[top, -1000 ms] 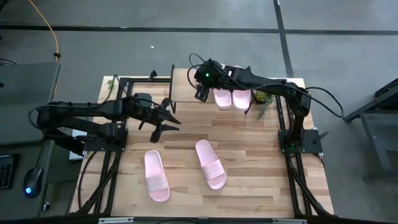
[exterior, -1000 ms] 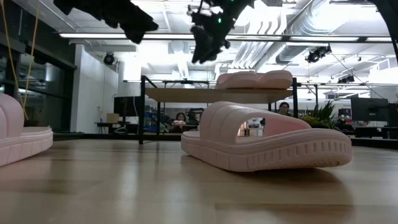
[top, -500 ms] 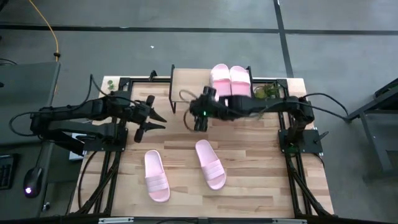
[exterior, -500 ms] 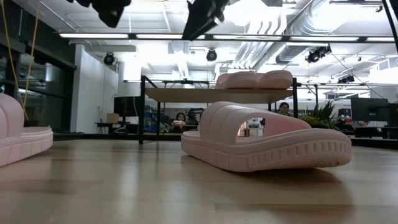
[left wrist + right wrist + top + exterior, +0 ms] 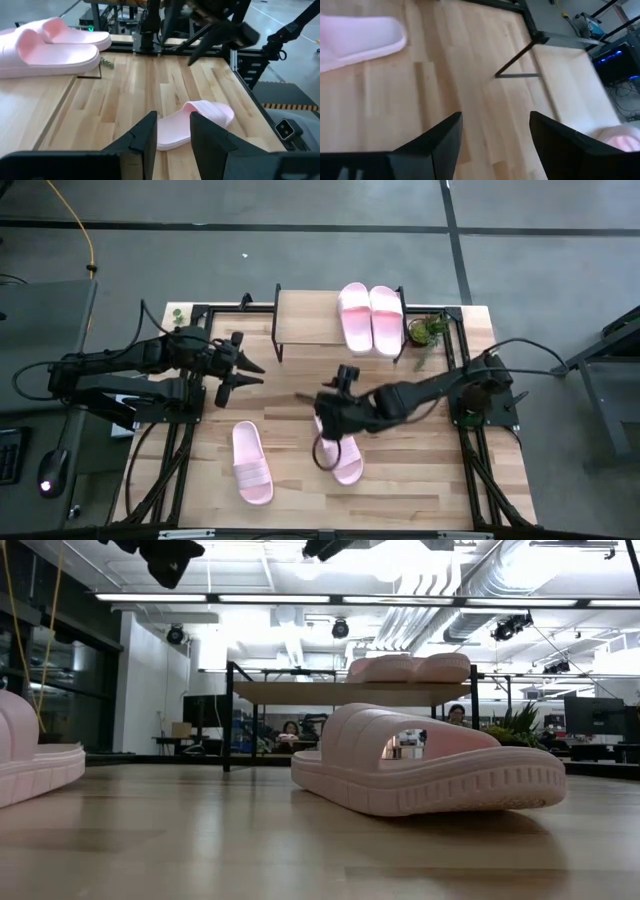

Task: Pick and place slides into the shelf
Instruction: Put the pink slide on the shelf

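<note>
Two pale pink slides (image 5: pixel 371 318) lie side by side on the right half of the shelf's (image 5: pixel 305 325) wood top. Two more rest sole-down on the table: one near the left (image 5: pixel 252 463), one in the middle (image 5: pixel 346 462). My right gripper (image 5: pixel 325 408) hovers open above the far end of the middle slide, touching nothing; its own view shows bare wood between its fingers (image 5: pixel 495 145). My left gripper (image 5: pixel 250 373) hangs open and empty over the table's left side, pointing toward the middle slide (image 5: pixel 195 122).
A small green plant (image 5: pixel 428 332) stands right of the shelf. Black frame rails (image 5: pixel 170 440) run along the table's left and right sides. Bare wood (image 5: pixel 420 450) lies right of the middle slide. The shelf's left half (image 5: pixel 300 320) has nothing on it.
My right gripper has swung from beside the slides on the shelf toward the table's near edge, rolling as it went, and now hangs over the middle slide, still open. My left gripper has drawn back a little toward the left edge. All slides have stayed put.
</note>
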